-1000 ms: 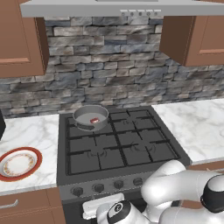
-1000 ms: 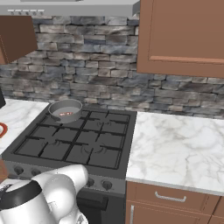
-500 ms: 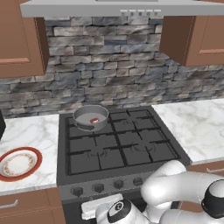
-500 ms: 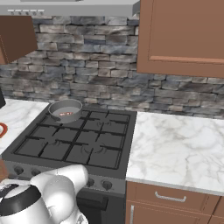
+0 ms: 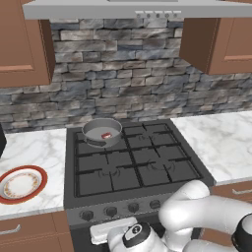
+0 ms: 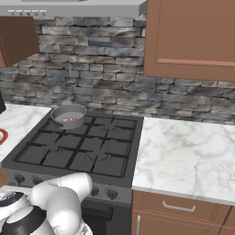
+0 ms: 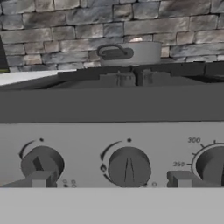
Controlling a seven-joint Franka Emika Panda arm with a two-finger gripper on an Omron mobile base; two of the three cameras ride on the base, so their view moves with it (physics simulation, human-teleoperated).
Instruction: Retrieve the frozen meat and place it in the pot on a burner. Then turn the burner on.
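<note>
Judging by the frozen meat [image 5: 106,135] in the pot [image 5: 102,132], you've only the knob [image 7: 128,168] left; gripper [image 7: 110,179] spread wide.

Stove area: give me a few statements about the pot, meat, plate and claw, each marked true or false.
1. The frozen meat lies inside the pot. True.
2. The pot sits on the front right burner. False: it sits on the rear left one.
3. The claw is shut on a knob. False: it is open, in front of the middle knob.
4. The plate rests on the counter left of the stove. True.
</note>
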